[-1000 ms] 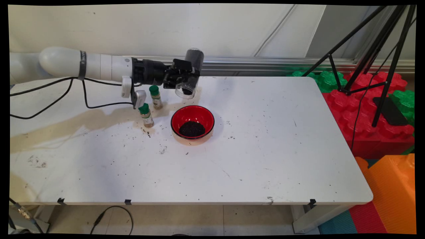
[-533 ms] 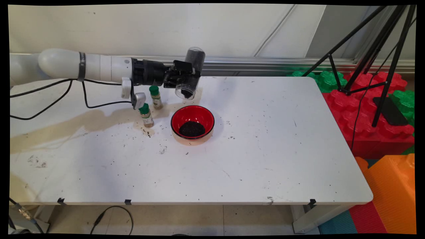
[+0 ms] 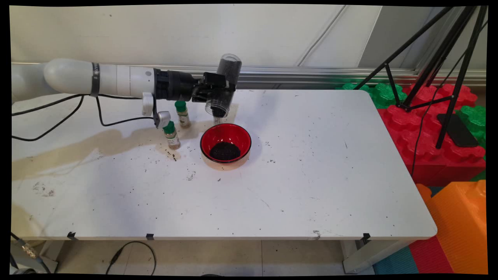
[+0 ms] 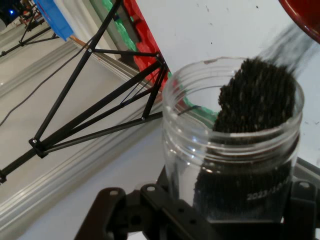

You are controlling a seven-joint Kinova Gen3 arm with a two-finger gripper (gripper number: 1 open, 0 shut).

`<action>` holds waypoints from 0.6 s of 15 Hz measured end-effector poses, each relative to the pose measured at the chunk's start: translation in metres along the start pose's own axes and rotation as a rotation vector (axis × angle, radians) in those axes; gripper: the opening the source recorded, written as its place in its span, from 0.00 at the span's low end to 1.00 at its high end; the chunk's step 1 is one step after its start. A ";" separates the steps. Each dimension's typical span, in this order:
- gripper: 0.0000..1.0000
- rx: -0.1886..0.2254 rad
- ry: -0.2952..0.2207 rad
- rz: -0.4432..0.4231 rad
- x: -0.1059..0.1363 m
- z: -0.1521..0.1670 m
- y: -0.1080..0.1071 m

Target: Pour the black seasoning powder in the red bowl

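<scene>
My gripper [image 3: 218,92] is shut on a clear plastic jar [image 3: 225,86] of black grains, held tipped with its mouth down above the far rim of a red bowl [image 3: 225,143]. A thin stream of grains falls from the jar mouth into the bowl, which holds a dark heap. In the hand view the jar [image 4: 235,150] fills the lower right, grains piled at its lip and spilling toward the bowl's red rim [image 4: 305,11].
Two small spice bottles with green caps [image 3: 182,113] [image 3: 170,134] stand left of the bowl, under the arm. Loose grains dot the white table [image 3: 311,175]. A black tripod [image 3: 435,58] and red, green and orange foam blocks [image 3: 439,144] stand off the right edge.
The jar has tipped further, mouth lower. Grains slid to the lip and now pour into the bowl.
</scene>
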 end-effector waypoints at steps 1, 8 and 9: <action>0.00 0.001 -0.001 0.008 0.000 0.000 0.000; 0.00 0.004 -0.005 0.059 0.003 0.000 -0.003; 0.00 0.005 -0.006 0.064 0.003 -0.001 -0.003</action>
